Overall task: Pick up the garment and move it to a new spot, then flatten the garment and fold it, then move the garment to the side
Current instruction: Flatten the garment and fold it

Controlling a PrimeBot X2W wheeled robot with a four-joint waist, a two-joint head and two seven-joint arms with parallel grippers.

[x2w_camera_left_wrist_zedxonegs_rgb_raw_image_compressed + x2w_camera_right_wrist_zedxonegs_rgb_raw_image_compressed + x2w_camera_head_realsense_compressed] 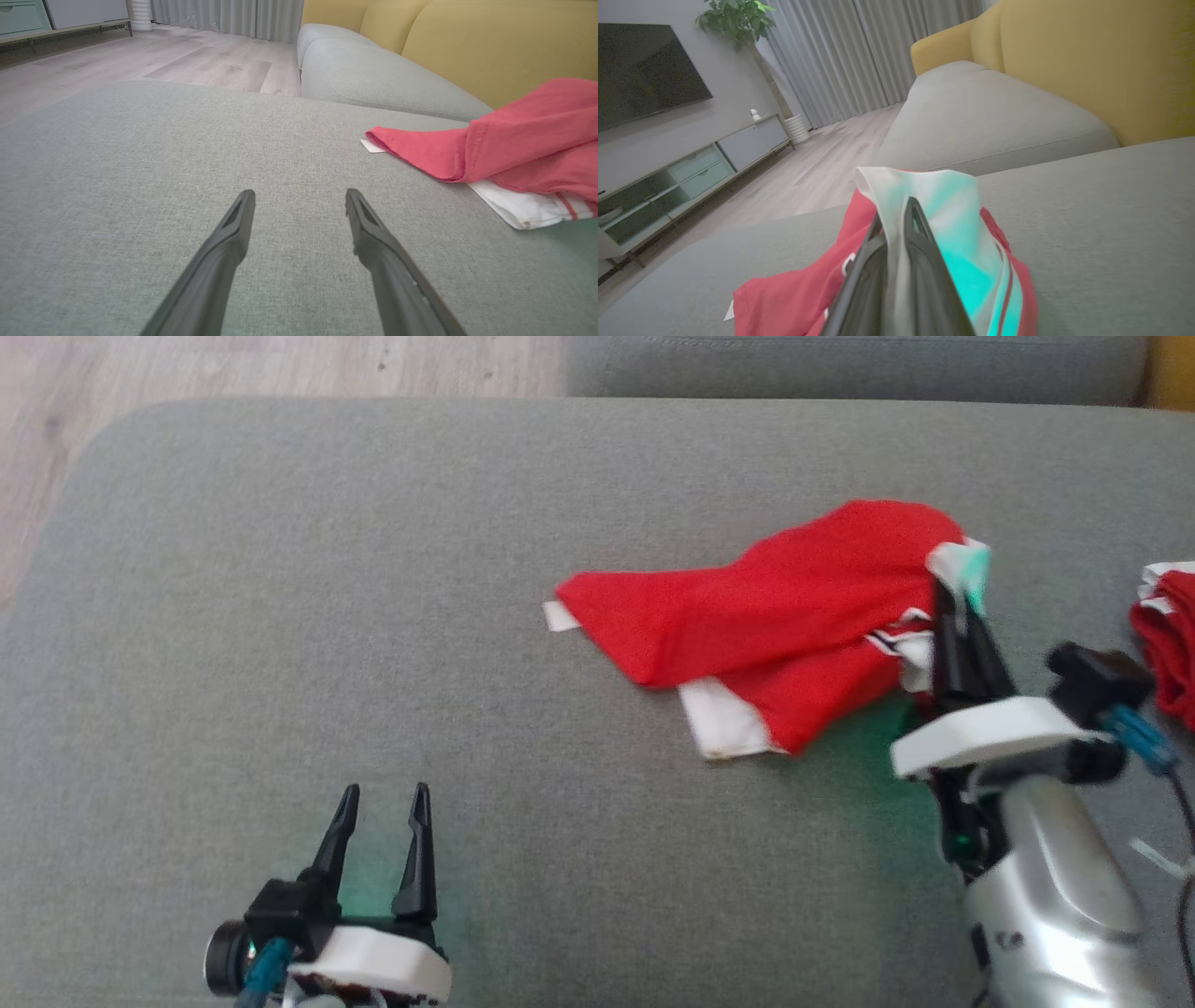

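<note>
Left gripper [386,791]: fingers spread, nothing between them, low over the grey cushion [373,569]. Red garment [766,607] sits ahead and to its right, crumpled, with the right end raised. Right gripper [957,593] is clamped on the garment's white hem, tips partly buried in cloth. Right of it is another red piece [1167,644], cut off at the frame edge.

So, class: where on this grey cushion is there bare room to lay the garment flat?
Free: the cushion left of the garment, between the left hand and the far edge. Crowded: the right side, around the right hand and another red cloth.
</note>
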